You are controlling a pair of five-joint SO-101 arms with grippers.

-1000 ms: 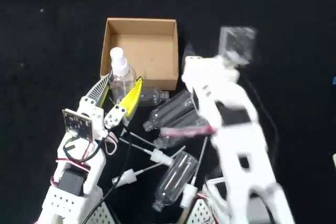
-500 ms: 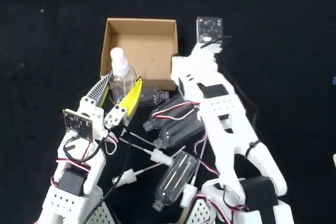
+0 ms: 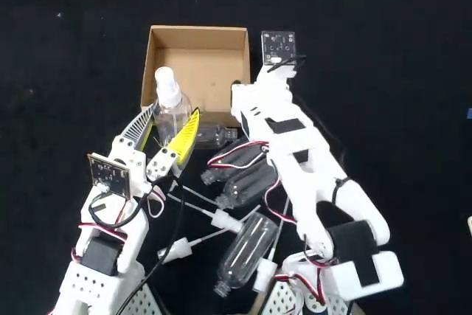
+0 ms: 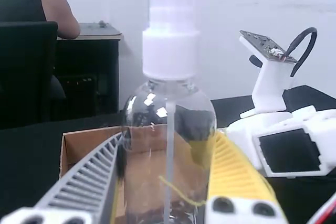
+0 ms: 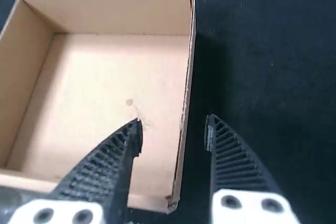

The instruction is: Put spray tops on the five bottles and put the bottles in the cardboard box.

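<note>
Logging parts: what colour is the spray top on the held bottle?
White; the spray top on the bottle shows best in the left wrist view.

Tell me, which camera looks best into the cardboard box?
The right wrist view: it looks straight down into the cardboard box, whose floor is bare, past the right gripper. The high view shows the box from farther off. The left wrist view catches a corner behind the held bottle.

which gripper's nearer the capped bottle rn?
Left. The left gripper is shut on the capped bottle; the right gripper is open, straddling a side wall of the cardboard box, apart from the bottle.
</note>
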